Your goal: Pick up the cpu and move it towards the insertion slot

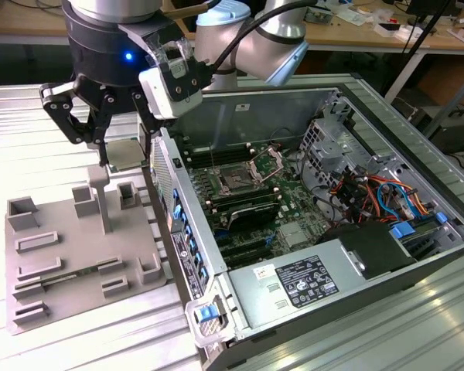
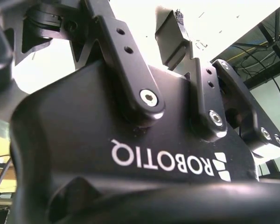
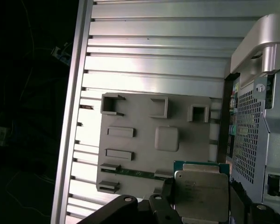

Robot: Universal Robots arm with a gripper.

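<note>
Above the grey tray point(image 1: 77, 255), the cpu point(image 1: 127, 154) was held flat between the closed fingers of the gripper point(image 1: 108, 147), with the insertion slot point(image 1: 238, 182) lying toward the exterior view's right inside the case point(image 1: 417, 255).

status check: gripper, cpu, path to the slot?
Gripper shut on cpu, lifted above grey tray. Insertion slot open inside the case, cpu not there yet. Case side wall stands between tray and slot.
</note>
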